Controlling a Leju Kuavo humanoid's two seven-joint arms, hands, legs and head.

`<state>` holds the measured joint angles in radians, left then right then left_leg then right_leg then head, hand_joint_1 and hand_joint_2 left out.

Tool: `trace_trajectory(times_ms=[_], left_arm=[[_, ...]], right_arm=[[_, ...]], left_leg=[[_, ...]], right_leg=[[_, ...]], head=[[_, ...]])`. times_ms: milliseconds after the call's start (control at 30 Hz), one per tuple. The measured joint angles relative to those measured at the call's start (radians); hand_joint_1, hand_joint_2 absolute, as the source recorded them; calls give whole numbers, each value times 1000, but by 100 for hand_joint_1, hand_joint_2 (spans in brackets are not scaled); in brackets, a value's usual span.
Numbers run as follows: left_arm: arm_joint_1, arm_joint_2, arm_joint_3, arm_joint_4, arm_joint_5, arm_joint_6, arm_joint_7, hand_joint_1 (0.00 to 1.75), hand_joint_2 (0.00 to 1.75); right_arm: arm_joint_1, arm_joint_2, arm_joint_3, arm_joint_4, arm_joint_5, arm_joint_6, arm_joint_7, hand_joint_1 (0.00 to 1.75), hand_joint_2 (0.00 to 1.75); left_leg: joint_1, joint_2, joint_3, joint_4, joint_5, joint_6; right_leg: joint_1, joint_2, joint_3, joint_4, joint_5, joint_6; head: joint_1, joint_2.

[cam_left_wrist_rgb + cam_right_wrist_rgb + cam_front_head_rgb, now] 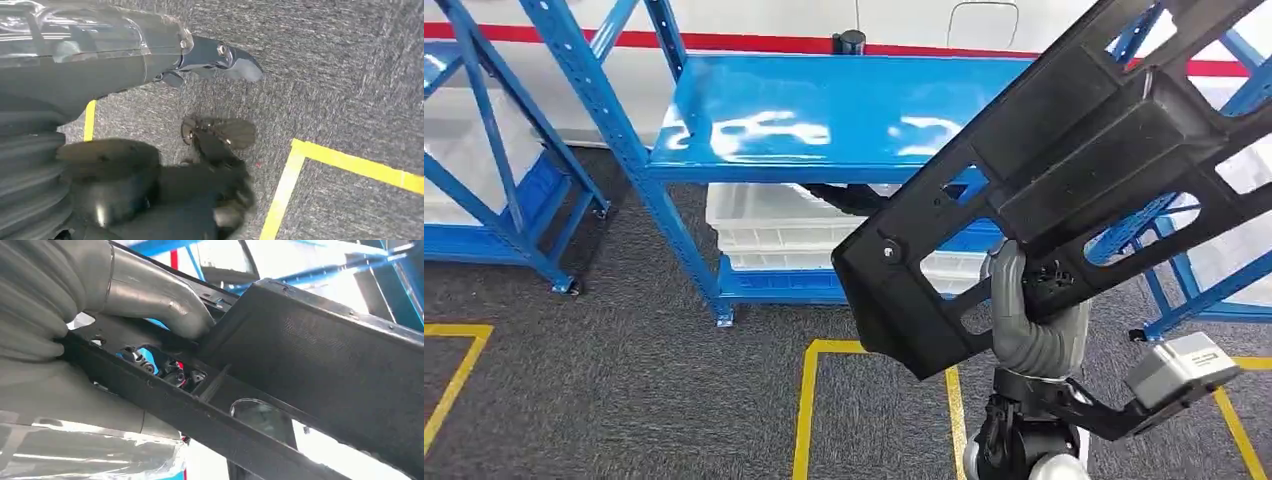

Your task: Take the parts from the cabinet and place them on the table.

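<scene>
In front of the blue shelf rack (824,110), the right hand (1024,310) has its fingers (170,375) threaded through a cutout and its thumb (160,300) pressed on a rib of the long black plastic panel (1064,160), holding it tilted above the grey carpet (624,380), likely so that it clears the rack's uprights while being carried. The left hand (215,145) hangs over the carpet beside a yellow floor line (350,162); its fingers look curled, but blur leaves their state uncertain.
</scene>
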<state>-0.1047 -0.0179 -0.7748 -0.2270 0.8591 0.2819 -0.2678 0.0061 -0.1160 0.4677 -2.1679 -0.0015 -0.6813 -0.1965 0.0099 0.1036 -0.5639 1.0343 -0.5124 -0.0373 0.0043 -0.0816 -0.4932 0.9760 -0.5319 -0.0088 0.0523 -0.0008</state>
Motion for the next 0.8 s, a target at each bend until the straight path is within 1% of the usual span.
trace_trajectory(times_ms=[33,67,100,133,167,200,233,267,300,333,367,400,433,467,500,533,567,600,633,667,700,733,767,800], left_arm=[[0,0,0,0,-1,0,-1,0,175],[0,-2,0,0,-1,0,-3,0,175],[0,-2,-1,0,-1,0,-5,0,175],[0,-3,-1,0,-1,0,-7,0,175],[0,-4,-1,0,-1,0,-12,0,175],[-1,-4,-1,0,0,0,-16,0,175],[-3,-5,-1,0,0,1,-18,0,175],[-5,-6,-1,0,0,1,-18,0,175],[-5,-6,-1,0,0,1,-18,0,175],[-3,-6,-1,0,0,1,-18,0,175],[-1,-6,-1,0,0,1,-18,0,175],[0,-6,-1,0,0,1,-18,0,175],[0,-6,-1,0,0,1,-18,0,175],[0,-7,-1,0,0,1,-18,0,175],[0,-9,-1,0,0,1,-18,0,175],[-3,-11,-1,0,0,1,-18,0,175],[-3,-11,-1,0,0,1,-18,0,175],[-2,-12,-1,0,0,1,-18,0,175],[1,-13,-1,0,0,0,-18,0,175],[1,-13,-1,0,0,0,-18,0,175],[3,-11,-1,1,0,0,-17,0,175],[1,-10,-1,1,-1,0,-13,0,175],[-1,-10,-1,1,-2,0,-10,0,175],[-1,-10,-1,1,-5,0,-5,0,175]], right_arm=[[0,0,0,-1,0,0,0,175,175],[0,0,0,-2,-3,0,0,175,175],[0,-1,2,-5,-6,0,0,175,175],[0,0,2,-5,-10,0,0,175,175],[-1,-1,2,-6,-14,0,0,175,175],[-1,-1,2,-6,-20,0,0,175,175],[0,-1,3,-6,-22,0,0,175,175],[0,-1,3,-6,-24,0,-1,175,175],[1,-1,3,-5,-27,0,-1,175,175],[2,-1,5,-5,-30,0,-1,175,175],[3,-1,5,-4,-31,0,-1,175,175],[2,-1,5,-4,-31,0,-1,175,175],[2,-1,6,-4,-31,0,-1,175,175],[2,-2,6,-4,-31,0,-1,175,175],[1,-2,8,-5,-31,0,-1,175,175],[3,-2,8,-5,-31,0,-1,175,175],[1,-2,9,-5,-31,0,-1,175,175],[-1,-2,10,-5,-31,0,-1,175,175],[-4,-2,11,-6,-31,0,-1,175,175],[-6,-2,11,-6,-31,0,-1,175,175],[-7,-1,11,-5,-34,0,-1,175,175],[-3,0,11,-6,-35,0,-3,175,175],[-2,-2,11,-6,-43,0,-3,175,175],[-1,-2,10,-5,-46,0,-4,175,175]], left_leg=[[-7,0,2,3,12,20],[-8,-6,-5,-2,7,25],[-9,-20,-10,-2,4,35],[-9,-32,-14,-3,7,39],[-2,-47,-15,-9,13,48],[-1,-60,-18,-9,16,53],[-1,-73,-22,-9,19,58],[-2,-85,-26,-9,23,63],[-2,-102,-31,-8,26,66],[-3,-117,-34,-8,29,67],[-3,-132,-34,-8,31,67],[-4,-148,-34,-8,33,66],[-6,-163,-33,-8,35,64],[-8,-177,-31,-8,36,63],[-4,-188,-33,-10,38,62],[-9,-200,-38,-7,43,55],[-3,-208,-45,-6,47,49],[0,-218,-52,-7,52,42],[1,-226,-58,-10,58,34],[-4,-238,-63,-13,64,25],[-10,-171,-72,6,45,28],[-11,-117,-94,48,8,24],[-8,-101,-125,117,-33,19],[-2,-100,-160,197,-71,13]], right_leg=[[6,-7,-5,7,-4,6],[7,-16,-1,12,-6,10],[7,-26,-4,13,-6,11],[7,-38,-4,12,-6,13],[5,-38,-7,17,-16,21],[1,13,-12,42,-41,29],[-3,48,-35,97,-80,33],[-5,65,-69,176,-123,36],[-5,72,-108,264,-159,37],[-4,75,-133,320,-175,36],[-4,76,-137,328,-163,33],[-4,79,-122,292,-126,28],[-3,85,-94,223,-77,21],[-2,103,-56,135,-25,11],[-1,149,-25,50,10,-2],[-3,168,-20,39,4,-10],[0,161,-20,31,6,-10],[1,152,-21,28,4,-12],[3,143,-21,21,1,-15],[-2,129,-19,4,9,-13],[-7,111,-14,-11,21,-10],[-6,103,-13,-18,24,-15],[-5,90,-15,-18,26,-17],[-5,74,-16,-17,26,-17]], head=[[-3,0],[5,0],[3,0],[7,0],[5,0],[11,0],[18,0],[24,0],[29,0],[31,0],[33,0],[37,0],[40,0],[45,0],[49,0],[40,0],[39,0],[48,0],[52,0],[50,0],[43,0],[29,0],[21,0],[17,0]])
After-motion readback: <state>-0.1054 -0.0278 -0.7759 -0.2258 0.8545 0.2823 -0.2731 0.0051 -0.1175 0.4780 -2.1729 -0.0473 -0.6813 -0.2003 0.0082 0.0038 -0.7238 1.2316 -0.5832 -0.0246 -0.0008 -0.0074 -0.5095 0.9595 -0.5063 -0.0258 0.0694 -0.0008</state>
